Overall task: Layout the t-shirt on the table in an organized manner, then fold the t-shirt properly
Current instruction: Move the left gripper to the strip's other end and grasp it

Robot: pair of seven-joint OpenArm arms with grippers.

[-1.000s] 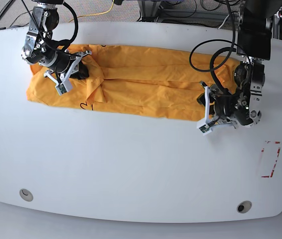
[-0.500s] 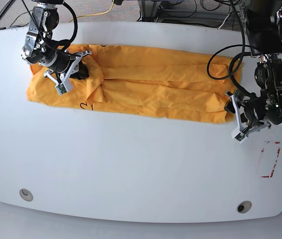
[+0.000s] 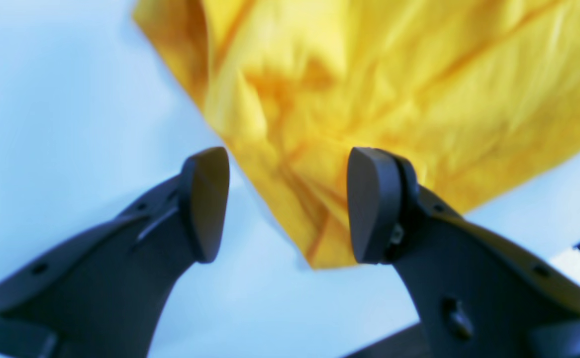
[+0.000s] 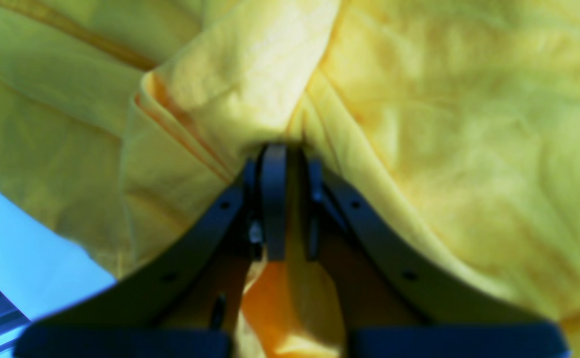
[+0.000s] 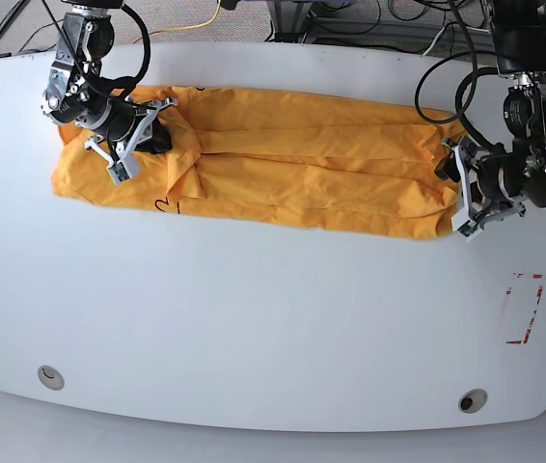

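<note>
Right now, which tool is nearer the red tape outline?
Left. The left tool sits open at the t-shirt's end, just above the red tape outline. The right tool grips cloth at the opposite end.

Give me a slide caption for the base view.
Right gripper pinches the t-shirt; left gripper open beside it.

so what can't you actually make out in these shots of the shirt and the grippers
- Thin black print on the wrinkly orange-yellow cotton t-shirt: base view, too small to read.
- Cloth inside the shut right gripper: right wrist view, blurred, folds cover the fingertips.
- Open left gripper: left wrist view, blur hides the hem detail.
</note>
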